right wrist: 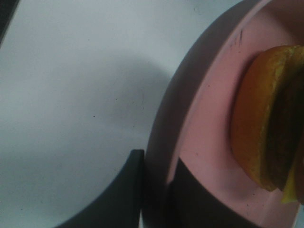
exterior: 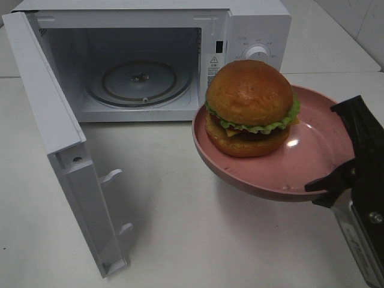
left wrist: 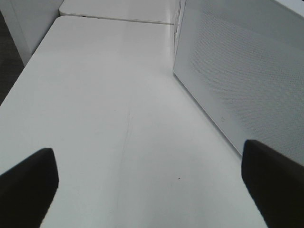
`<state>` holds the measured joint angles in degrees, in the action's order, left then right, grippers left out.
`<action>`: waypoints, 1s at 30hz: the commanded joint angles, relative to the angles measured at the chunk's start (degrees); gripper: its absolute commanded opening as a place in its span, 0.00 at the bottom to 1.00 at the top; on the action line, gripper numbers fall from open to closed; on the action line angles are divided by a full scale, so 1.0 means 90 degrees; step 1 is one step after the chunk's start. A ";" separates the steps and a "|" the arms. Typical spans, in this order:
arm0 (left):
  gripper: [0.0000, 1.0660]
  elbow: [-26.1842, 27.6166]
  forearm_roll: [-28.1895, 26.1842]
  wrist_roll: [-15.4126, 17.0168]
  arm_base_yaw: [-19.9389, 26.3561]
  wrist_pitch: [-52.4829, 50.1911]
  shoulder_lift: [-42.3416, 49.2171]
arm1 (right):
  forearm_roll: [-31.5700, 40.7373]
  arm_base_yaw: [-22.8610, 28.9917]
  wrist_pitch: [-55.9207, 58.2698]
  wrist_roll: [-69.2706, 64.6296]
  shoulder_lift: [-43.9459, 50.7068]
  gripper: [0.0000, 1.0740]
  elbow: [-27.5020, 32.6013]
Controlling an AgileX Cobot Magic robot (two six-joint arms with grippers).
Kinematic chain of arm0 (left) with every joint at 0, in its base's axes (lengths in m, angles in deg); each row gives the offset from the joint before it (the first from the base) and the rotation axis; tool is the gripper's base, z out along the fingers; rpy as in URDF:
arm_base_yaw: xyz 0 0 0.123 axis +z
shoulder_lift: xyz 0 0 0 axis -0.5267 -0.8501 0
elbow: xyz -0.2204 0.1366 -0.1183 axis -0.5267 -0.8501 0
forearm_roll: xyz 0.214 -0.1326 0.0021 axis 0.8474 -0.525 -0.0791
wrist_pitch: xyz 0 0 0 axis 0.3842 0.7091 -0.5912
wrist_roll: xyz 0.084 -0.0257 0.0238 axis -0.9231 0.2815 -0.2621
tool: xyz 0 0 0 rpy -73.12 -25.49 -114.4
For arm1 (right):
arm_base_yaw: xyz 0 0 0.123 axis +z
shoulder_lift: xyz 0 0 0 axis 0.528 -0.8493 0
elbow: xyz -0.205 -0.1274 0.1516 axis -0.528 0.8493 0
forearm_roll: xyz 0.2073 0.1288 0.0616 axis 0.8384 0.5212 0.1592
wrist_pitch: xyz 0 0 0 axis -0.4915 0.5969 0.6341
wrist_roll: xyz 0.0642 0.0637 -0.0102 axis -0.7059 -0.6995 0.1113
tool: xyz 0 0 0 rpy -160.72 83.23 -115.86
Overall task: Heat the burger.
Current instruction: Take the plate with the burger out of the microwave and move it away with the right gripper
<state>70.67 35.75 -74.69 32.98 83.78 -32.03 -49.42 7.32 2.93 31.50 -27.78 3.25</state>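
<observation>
the right gripper [exterior: 329, 191] sits nearest, at the near right, its fingers [right wrist: 124, 199] closed to a narrow gap on the rim of the plate [exterior: 312, 162], one finger under the lip and one inside it. the plate hangs above the bench [exterior: 198, 228], tilted a little, held by that one edge only. the burger [exterior: 251, 108] rides on the far-left part of the plate, away from the grip, just in front of the microwave [exterior: 150, 60] and right of its opening.

the main risk, as i judge it, is the load: the weight sits opposite the pinch, so the plate could pivot or slip in the fingers, and a quick move or a steeper tilt might slide the burger off the smooth pink surface onto the bench. the bun is tall and stacked, so it could also topple or shed its top.

the next risk is clearance. the plate looks wide against the cavity, and it has to travel left and far past the control panel [exterior: 258, 51]; clipping the frame would jar the grip. it must also land level on the turntable [exterior: 139, 81], or it may rock.

the door [exterior: 66, 156] stands open at the near left. the left gripper [left wrist: 152, 183] is spread wide, empty, outside the door, so it should not interfere.
</observation>
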 commanded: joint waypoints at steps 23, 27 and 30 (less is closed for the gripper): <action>0.94 -0.0019 0.0019 -0.0013 0.0006 -0.0038 0.0140 | -0.2693 -0.0032 0.0357 -0.3973 0.0637 0.03 0.0134; 0.94 -0.0019 0.0019 -0.0013 0.0006 -0.0038 0.0140 | -0.3552 -0.0032 0.0879 -0.5150 0.0637 0.03 0.0134; 0.94 -0.0019 0.0019 -0.0013 0.0006 -0.0038 0.0140 | -0.3743 -0.0032 0.1095 -0.5500 0.0637 0.04 0.0134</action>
<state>70.67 35.75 -74.69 32.98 83.78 -32.03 -78.47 7.32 13.13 -14.57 -22.80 4.97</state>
